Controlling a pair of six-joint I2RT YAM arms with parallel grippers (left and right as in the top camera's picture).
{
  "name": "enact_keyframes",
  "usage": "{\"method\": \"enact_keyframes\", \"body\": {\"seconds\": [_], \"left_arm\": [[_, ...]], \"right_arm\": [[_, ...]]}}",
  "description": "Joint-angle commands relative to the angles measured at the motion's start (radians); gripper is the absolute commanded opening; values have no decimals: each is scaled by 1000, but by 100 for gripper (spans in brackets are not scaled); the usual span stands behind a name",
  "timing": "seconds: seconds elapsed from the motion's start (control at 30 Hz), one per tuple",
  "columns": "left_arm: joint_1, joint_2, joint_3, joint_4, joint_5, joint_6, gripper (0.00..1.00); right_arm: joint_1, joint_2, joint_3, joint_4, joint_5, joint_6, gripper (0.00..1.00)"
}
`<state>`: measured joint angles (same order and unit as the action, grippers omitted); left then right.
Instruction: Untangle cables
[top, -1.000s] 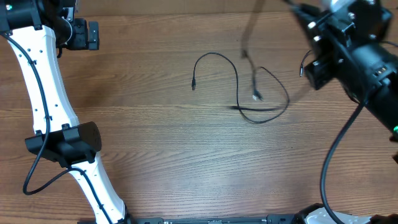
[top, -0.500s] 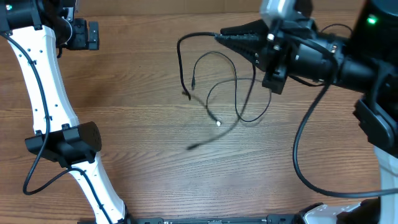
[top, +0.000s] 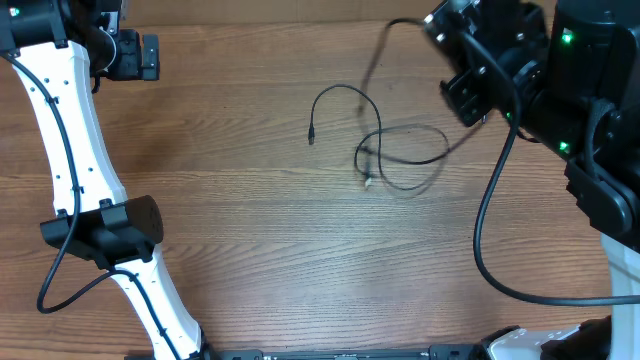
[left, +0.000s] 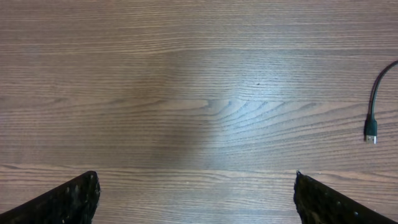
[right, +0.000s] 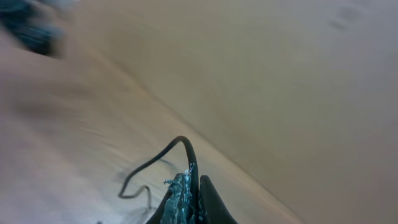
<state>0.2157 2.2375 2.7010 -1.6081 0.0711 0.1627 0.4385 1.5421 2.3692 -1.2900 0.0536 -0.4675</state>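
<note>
Swinging back a little toward the far right corner within half a second, the right arm (top: 560, 90) left the wooden table (top: 250, 270) with its tangle redrawn, while the left arm (top: 70, 150) had not stirred along the left edge. The left gripper (left: 196, 193) hung with jaws wide apart over bare wood, holding nothing. The right gripper (right: 195, 188) was clamped together on one black strand (top: 374, 58), which rose, blurred, from the heap toward the arm. The cables (top: 405, 160) lay right of centre as overlapping loops — how many crossings remained could not be told from above. One arc ran off to the left and ended in a small plug (top: 311, 135), also seen at the right edge of the left wrist's view, well apart from that gripper. Judged from this, the step in hand was drawing one cord free of the rest. It would go best with a slow, steady lift up and away from the loops, the idle left gripper coming in to pin what stayed behind so the knot would not ride along — a fast tug risked tightening it. No box, tray or other container was in view.
</note>
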Motion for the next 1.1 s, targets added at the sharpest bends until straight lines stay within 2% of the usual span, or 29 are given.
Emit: {"method": "enact_keyframes", "body": {"seconds": [0.0, 0.13, 0.3, 0.43, 0.6, 0.83, 1.07], "left_arm": [[-6, 15, 4, 0, 7, -6, 99], [-6, 15, 4, 0, 7, -7, 99], [-7, 15, 4, 0, 7, -7, 99], [-6, 15, 4, 0, 7, -7, 100], [-6, 15, 4, 0, 7, -6, 99], [-6, 15, 4, 0, 7, -7, 100], [-6, 15, 4, 0, 7, -7, 99]], "right_arm": [[-2, -20, 14, 6, 293, -48, 4], [-2, -32, 14, 55, 346, -70, 4], [-2, -39, 14, 138, 361, -185, 4], [-2, -40, 14, 166, 436, -187, 4], [-2, -46, 14, 143, 533, 1, 4], [-9, -55, 14, 6, 560, 249, 4], [-159, -55, 14, -60, 552, 402, 4]]}}
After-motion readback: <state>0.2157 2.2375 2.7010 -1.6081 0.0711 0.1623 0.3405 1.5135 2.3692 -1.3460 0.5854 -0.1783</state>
